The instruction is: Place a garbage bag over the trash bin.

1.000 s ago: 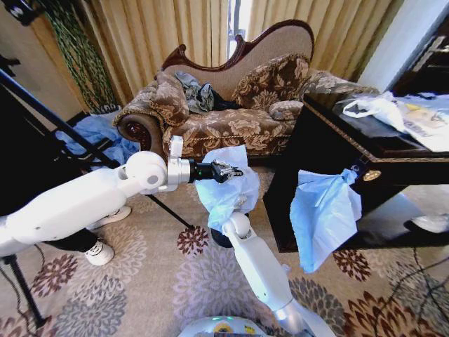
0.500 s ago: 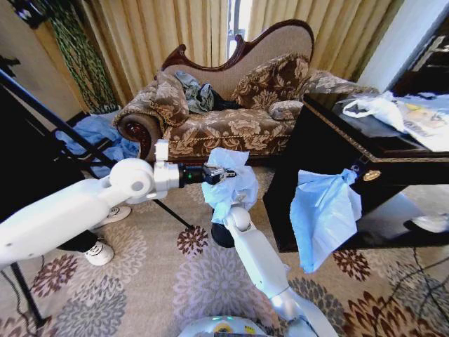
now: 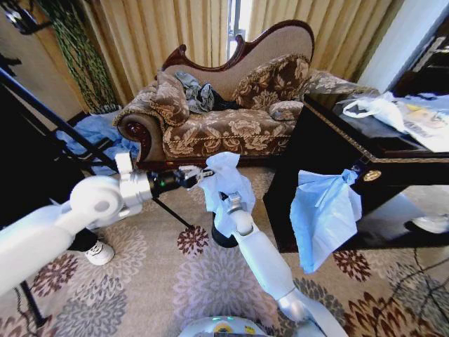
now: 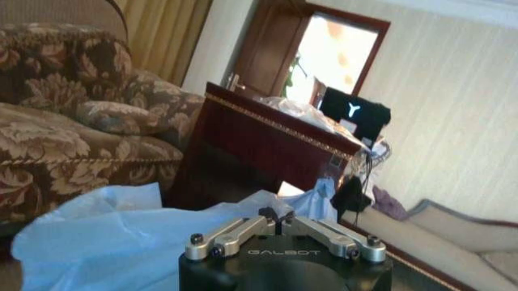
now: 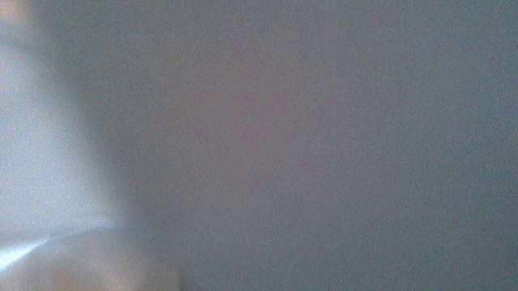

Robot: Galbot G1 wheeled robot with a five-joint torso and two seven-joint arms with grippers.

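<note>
Two arms meet at the trash bin (image 3: 223, 237), a black cylinder standing on the patterned carpet (image 3: 147, 281) in front of the sofa (image 3: 224, 105). The garbage bag (image 3: 226, 188) is held up between the two grippers as a crumpled light-blue bunch above the bin and hides most of it from view, so only a sliver of the bin's black base shows below the plastic. The left gripper (image 3: 201, 175) reaches in from the side of the bin away from the dark wooden table (image 3: 365, 161), level with the bag's upper part; in the left wrist view its fingers (image 4: 242, 233) are drawn together at the tips, pinched on the bag's edge (image 4: 121, 236). The right arm comes up from below and its gripper end is buried in the plastic above the bin; I cannot tell how its jaws stand, and the right wrist view gives just a grey-blue blur. Open carpet lies around the bin on the near side; the table's edge is near on one flank, with a larger bunch of light-blue plastic (image 3: 324, 214) hanging from its corner.
</note>
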